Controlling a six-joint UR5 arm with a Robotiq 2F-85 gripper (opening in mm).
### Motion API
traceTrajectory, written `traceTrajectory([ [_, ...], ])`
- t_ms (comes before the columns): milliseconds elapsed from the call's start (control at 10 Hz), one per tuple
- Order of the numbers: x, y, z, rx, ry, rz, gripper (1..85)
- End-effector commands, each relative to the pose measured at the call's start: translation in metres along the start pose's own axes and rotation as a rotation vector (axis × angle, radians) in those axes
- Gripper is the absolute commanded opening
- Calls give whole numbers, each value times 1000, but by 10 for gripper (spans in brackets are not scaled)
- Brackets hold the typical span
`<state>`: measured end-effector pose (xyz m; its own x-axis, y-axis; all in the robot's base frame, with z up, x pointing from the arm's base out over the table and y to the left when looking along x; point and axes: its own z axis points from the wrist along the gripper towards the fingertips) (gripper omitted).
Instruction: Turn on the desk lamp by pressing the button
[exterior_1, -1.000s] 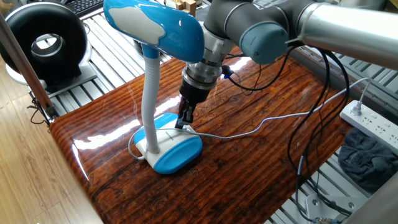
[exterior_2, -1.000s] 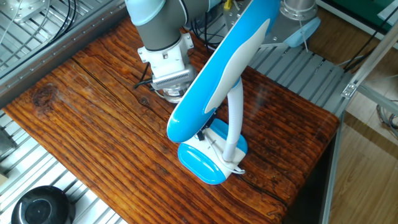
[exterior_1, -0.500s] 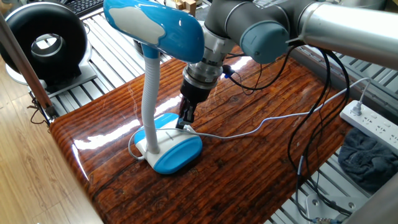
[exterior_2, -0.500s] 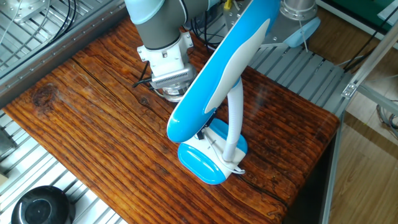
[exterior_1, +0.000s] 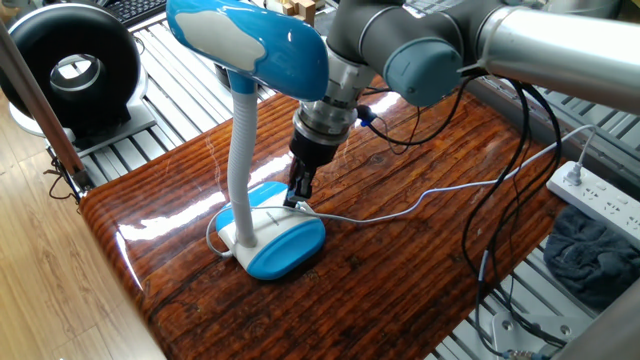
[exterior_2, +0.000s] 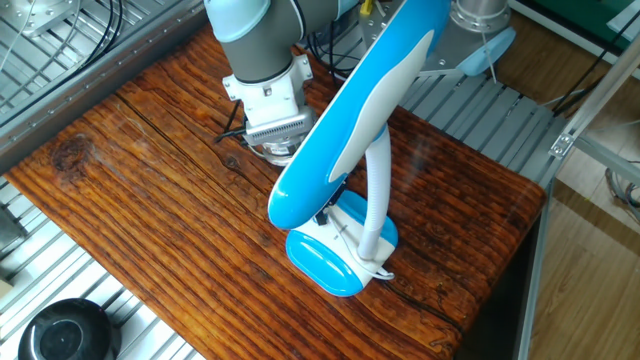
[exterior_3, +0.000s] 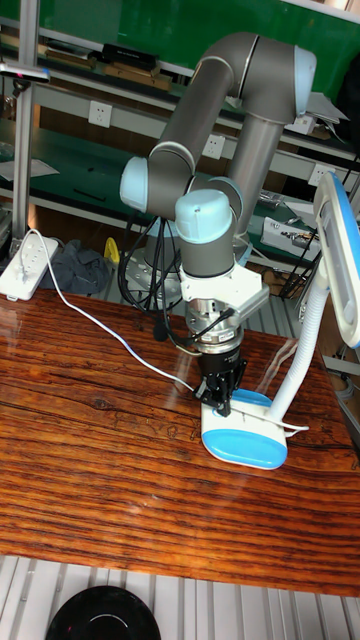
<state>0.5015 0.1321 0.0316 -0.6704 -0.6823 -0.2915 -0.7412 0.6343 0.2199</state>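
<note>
Fingers pressing down on the lamp base, nothing moved since a second ago

Fingers (exterior_1: 299, 190) sit tip-down on the white top of the desk lamp (exterior_1: 272, 240), which stands near the middle of the desk (exterior_1: 400, 270), exactly as in the earlier frames; the arm seems to be holding its press. Its head (exterior_2: 350, 120) shows no glow, so I judge it not yet lit. The fingers are closed. The button itself is hidden beneath them, and the head blocks the contact in the other fixed view.
</note>
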Motion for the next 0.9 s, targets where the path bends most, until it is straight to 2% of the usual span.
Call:
traceTrajectory([
  [0, 1, -1, -6, -12, -8, 0, 10],
  [100, 3, -2, -12, -25, -7, -4, 10],
  [300, 3, -2, -13, -26, -10, 4, 10],
  [500, -1, 0, -17, -36, -28, 12, 10],
  [600, -4, 0, -25, -46, -39, 17, 10],
  [700, -4, -7, -36, -41, -42, 28, 10],
  [800, -2, -19, -48, -9, -23, 48, 10],
])
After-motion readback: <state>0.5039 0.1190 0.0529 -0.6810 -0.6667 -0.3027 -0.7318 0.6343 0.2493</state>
